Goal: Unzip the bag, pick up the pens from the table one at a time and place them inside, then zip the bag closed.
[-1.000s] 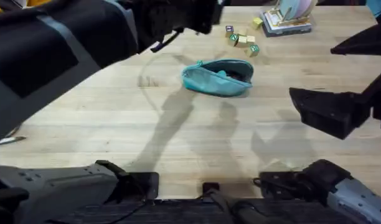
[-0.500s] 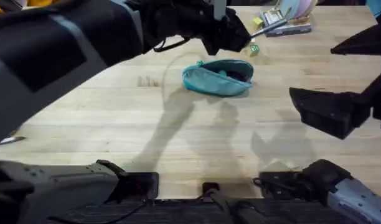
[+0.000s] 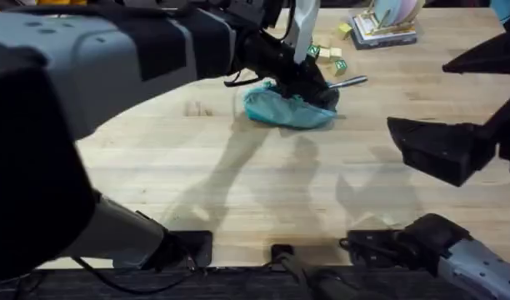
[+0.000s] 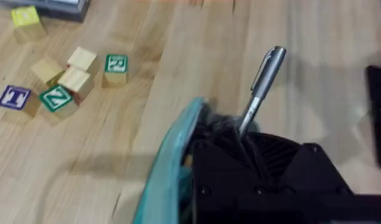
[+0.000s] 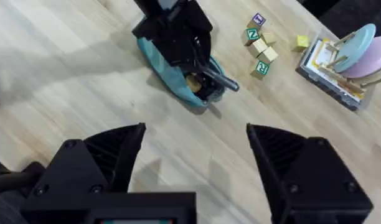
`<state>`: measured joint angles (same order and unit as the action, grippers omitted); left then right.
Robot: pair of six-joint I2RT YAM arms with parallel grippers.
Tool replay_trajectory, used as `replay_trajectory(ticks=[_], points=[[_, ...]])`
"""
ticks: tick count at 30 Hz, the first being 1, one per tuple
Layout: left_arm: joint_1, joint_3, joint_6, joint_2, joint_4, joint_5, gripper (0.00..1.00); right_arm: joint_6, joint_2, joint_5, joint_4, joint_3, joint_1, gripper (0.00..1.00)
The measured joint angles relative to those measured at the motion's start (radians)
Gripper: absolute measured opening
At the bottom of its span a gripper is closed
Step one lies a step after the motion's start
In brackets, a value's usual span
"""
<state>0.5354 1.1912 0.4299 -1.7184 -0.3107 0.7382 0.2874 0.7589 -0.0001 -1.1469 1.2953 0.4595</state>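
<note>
The bag (image 3: pixel 287 111) lies on the surface (image 3: pixel 238 183) a little above the middle of the overhead frame, its mouth open toward the right. In the right wrist view the dark inside of the bag (image 5: pixel 178 78) can be seen. The pen (image 3: pixel 347 82) sticks out of the open end, its silver barrel pointing to the right just above the surface. In the left wrist view the pen (image 4: pixel 260 90) rises from between the black fingers, clip end away from the camera, and the teal edge of the bag (image 4: pixel 172 168) curves beside them.

The left gripper (image 3: pixel 309 83) is directly over the bag's mouth and is clamped on the pen. The right gripper (image 5: pixel 193 155) hangs well apart from the bag, at the right of the overhead frame, with its fingers spread wide and nothing between them.

Behind the bag, near the upper edge of the overhead frame, lie some letter blocks (image 3: pixel 326 55), and further right a rack of coloured plates.
</note>
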Motion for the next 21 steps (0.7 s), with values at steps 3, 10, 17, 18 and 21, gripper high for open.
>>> replay_trajectory(ticks=[3, 10, 17, 18, 21], points=[[0.0, 0.0, 0.034, -0.022, -0.002, -0.048, 0.041, 0.0, 0.0, 0.0, 0.0, 0.0, 0.0, 0.998], [0.0, 0.0, 0.129, -0.028, -0.084, -0.208, 0.041, 0.0, 0.0, 0.0, 0.0, 0.0, 0.0, 0.998], [0.003, 0.0, 0.233, -0.028, -0.201, -0.324, 0.049, 0.0, 0.0, 0.0, 0.0, 0.0, 0.0, 0.998], [0.003, 0.0, 0.238, -0.028, -0.201, -0.332, 0.074, 0.0, 0.0, 0.0, 0.0, 0.0, 0.0, 0.998], [0.003, 0.0, 0.254, -0.028, -0.197, -0.347, 0.308, 0.0, 0.0, 0.0, 0.0, 0.0, 0.0, 0.998]])
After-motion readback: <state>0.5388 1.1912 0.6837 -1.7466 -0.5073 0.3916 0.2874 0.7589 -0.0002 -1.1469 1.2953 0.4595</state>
